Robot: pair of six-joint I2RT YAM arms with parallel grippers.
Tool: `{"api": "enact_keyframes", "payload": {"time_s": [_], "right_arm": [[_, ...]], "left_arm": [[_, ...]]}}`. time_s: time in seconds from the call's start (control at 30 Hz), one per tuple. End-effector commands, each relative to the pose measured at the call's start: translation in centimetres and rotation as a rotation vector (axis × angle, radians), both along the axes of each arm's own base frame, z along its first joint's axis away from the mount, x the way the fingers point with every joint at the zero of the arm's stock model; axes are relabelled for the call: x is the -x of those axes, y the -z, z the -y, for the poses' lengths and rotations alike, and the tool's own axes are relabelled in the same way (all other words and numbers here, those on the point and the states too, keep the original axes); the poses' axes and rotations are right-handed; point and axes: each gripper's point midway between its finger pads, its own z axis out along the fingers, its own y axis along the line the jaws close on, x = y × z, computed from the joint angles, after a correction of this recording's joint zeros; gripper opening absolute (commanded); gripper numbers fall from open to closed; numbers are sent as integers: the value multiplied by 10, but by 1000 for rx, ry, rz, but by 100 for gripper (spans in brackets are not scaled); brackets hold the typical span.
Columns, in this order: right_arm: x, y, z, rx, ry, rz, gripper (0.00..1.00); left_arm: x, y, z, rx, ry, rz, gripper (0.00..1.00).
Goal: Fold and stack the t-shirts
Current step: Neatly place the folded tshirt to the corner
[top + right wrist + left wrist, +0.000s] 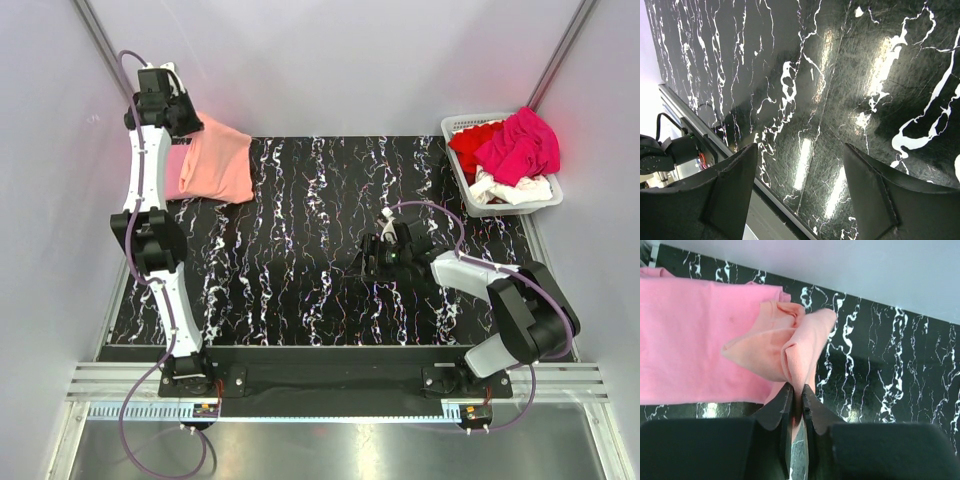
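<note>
While I keep the left gripper (797,391) at the far left corner of the black, white-veined marbled table (300,260), its jaws stand almost together with a ridge of the salmon-orange cotton t-shirt (782,347) pinched between them. That shirt lies folded, partly on top of the flat light pink cotton t-shirt (690,340), which rests on the table beneath it. I judge these two to be the start of the stack. The salmon-orange one is bunched at the gripped edge and not yet laid flat.

The right gripper (800,150) hangs over bare table right of the middle, jaws wide apart, holding nothing.

Remaining work: the white slatted plastic basket (455,126) at the far right corner contains a magenta t-shirt (520,145), a red t-shirt (470,147) and a white t-shirt (508,190), all crumpled. I estimate the task as under half done: the current shirt needs releasing and flattening, and three more need fetching, folding and stacking.
</note>
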Motion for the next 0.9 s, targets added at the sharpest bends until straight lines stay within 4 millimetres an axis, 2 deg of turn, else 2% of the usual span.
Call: {"api": "enact_keyframes", "payload": {"time_s": [0.0,0.27,0.47,0.6,0.77,0.83,0.87], "right_arm": [[-14,-15,-6,-45,-4,45,75],[-15,-13,-6,-56,-5,33,75],[-15,-12,-5,-66,-8,23,75],[-15,-11,-5,-69,-6,18,75],[-16,-11,-5,-75,-6,15,75],[-17,-10,-4,-77,-5,13,75],[-17,-11,-5,-78,-6,12,75]], "left_arm": [[-18,-48,-10,-5,-8,171,14],[-31,-63,-18,-4,-4,251,15],[-39,-66,-25,-22,0,290,17],[-45,-60,-30,-23,-6,295,18],[-47,-70,-36,-18,-18,330,19],[-47,-70,-35,-20,-17,330,22],[-47,-69,-37,-24,-20,326,31]]}}
